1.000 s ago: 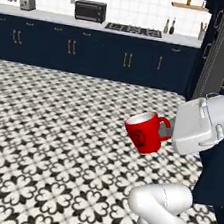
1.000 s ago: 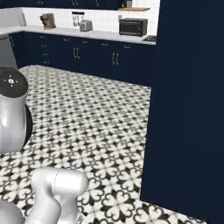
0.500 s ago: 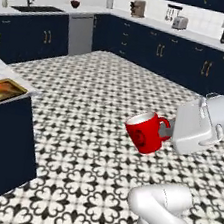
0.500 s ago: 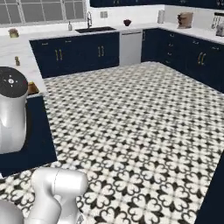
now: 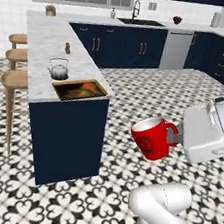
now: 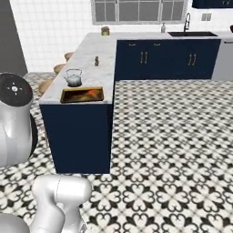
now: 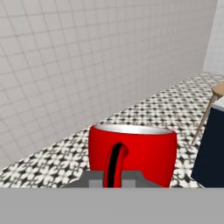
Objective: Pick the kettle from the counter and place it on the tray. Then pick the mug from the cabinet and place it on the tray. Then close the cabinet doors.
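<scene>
Over on the left the kettle (image 5: 58,68) sits on the counter (image 5: 49,38), just behind the tray (image 5: 80,90), not on it as far as I can tell. Moving right, the mug (image 5: 151,138) hangs in mid-air above the floor, the gripper (image 5: 173,137) pinched tight on its loop handle. Glossy, rigid, probably breakable; that handle is the sensible hold.

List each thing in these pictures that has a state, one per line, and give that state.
mug: held in the air by its handle, tilted, above the floor
gripper: shut on the mug
kettle: upright on the counter, beside the tray, not on it
tray: flat at the counter's end, nothing on it
</scene>
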